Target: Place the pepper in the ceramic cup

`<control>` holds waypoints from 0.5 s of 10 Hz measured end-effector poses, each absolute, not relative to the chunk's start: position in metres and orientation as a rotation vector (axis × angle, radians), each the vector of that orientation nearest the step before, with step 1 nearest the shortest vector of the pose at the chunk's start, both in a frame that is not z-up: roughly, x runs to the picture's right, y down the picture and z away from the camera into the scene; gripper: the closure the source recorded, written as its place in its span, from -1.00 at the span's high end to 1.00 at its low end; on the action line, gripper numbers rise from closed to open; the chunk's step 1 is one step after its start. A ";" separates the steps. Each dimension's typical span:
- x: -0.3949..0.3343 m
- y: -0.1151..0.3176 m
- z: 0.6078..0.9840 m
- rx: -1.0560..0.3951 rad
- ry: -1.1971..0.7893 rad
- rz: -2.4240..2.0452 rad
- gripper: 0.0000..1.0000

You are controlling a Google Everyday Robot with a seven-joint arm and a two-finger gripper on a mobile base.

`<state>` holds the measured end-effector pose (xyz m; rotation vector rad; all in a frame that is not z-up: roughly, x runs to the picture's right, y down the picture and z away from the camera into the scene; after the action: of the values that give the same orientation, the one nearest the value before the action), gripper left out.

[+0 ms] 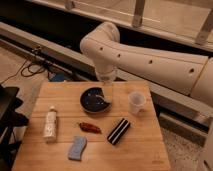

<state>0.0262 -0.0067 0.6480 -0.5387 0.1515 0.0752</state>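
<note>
Worktop: a wooden table (145, 150) is standing on a speckled floor, with cables (30, 67) trailing beyond its far-left corner.
Gripper: the gripper (106, 93) is hanging from the white arm (150, 62) over the dark bowl (91, 101) near the far edge; spread or pressed together cannot be told.
Pepper: the pepper (90, 127) is lying flat mid-worktop, apart from the striped black block (118, 131).
Ceramic cup: the ceramic cup (136, 101) is standing upright toward the far-right corner.
Left edge: a white bottle (50, 124) is lying there.
Front edge: a blue sponge (77, 148) is lying nearby.
</note>
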 end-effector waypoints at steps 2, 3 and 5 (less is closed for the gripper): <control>0.024 -0.007 0.649 -0.523 0.150 0.063 0.60; 0.016 -0.002 0.654 -0.519 0.133 0.061 0.60; -0.010 0.021 0.673 -0.523 0.082 0.071 0.60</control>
<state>-0.0098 0.0210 0.6732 -0.5231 0.0823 0.0706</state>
